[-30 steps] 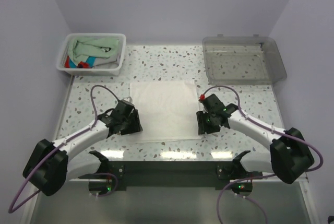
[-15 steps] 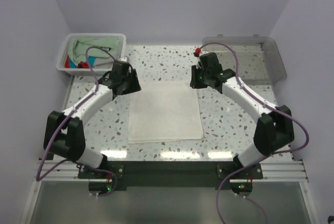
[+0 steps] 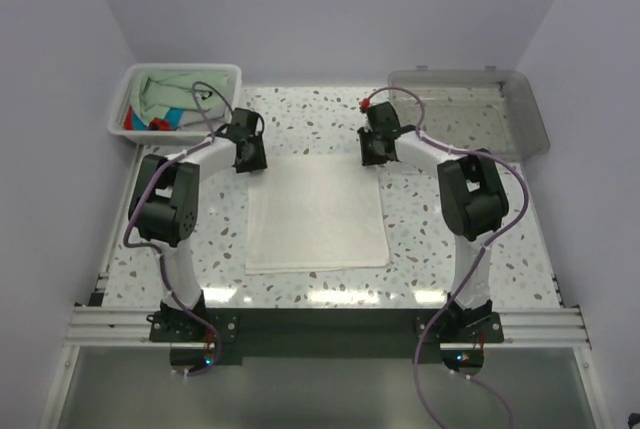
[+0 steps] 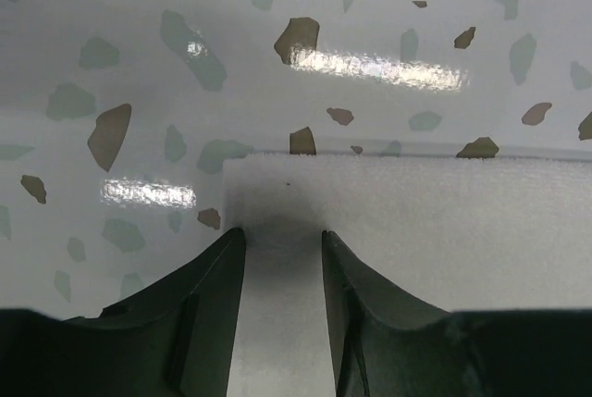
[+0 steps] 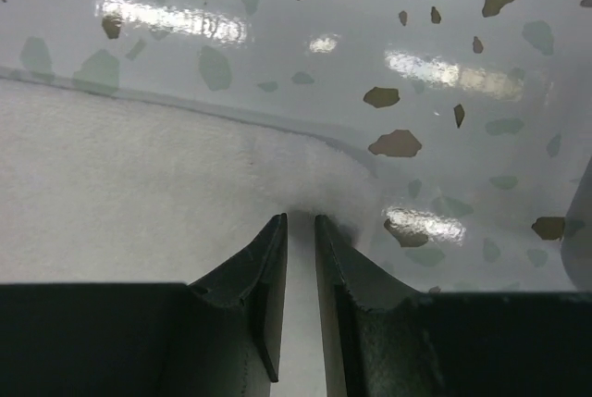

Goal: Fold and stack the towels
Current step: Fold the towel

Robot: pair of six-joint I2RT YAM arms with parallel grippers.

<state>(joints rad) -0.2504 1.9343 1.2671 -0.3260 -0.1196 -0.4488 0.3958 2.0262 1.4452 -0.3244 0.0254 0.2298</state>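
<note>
Two far corners of the towel (image 3: 315, 214) decide the coming move, and you have a gripper at each. The towel lies flat in the middle of the table (image 3: 310, 114). Its far edge runs left to right between the two hands, and its near edge faces the arm bases.

Your left gripper (image 3: 246, 152) sits over the far-left corner. In its wrist view the fingers (image 4: 213, 304) are part spread and straddle the cloth just inside the corner. Towel shows in the gap, so they look not yet closed on it.

Your right gripper (image 3: 374, 149) is at the far-right corner. Its fingers (image 5: 259, 277) are almost pressed together with only a slit between them, and the cloth puffs up at the tips. You cannot tell whether cloth is actually pinched there.

Each arm is nearer its own corner, so neither has to cross. The likely fold brings the far edge to the near edge, both hands drawing straight back together.

Other towels (image 3: 170, 94) lie in the basket (image 3: 180, 69) at far left.
</note>
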